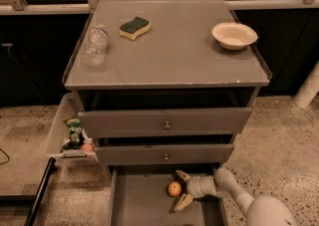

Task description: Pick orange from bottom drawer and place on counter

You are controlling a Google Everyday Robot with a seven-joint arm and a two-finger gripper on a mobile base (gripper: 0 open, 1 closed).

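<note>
The orange [174, 188] lies on the flat grey floor of the pulled-out bottom drawer [144, 205] at the lower middle of the camera view. My gripper [181, 189] reaches in from the right, low inside the drawer. Its two fingers are spread open, one above and one below the orange's right side, with the orange just at their tips. The counter [174, 46] is the grey cabinet top above.
On the counter lie a clear plastic bottle [94, 46], a green and yellow sponge [134, 27] and a white bowl [234, 35]. Two knobbed drawers [167, 125] sit above the bottom drawer. A side bin [56, 135] on the left holds a green snack packet [75, 130].
</note>
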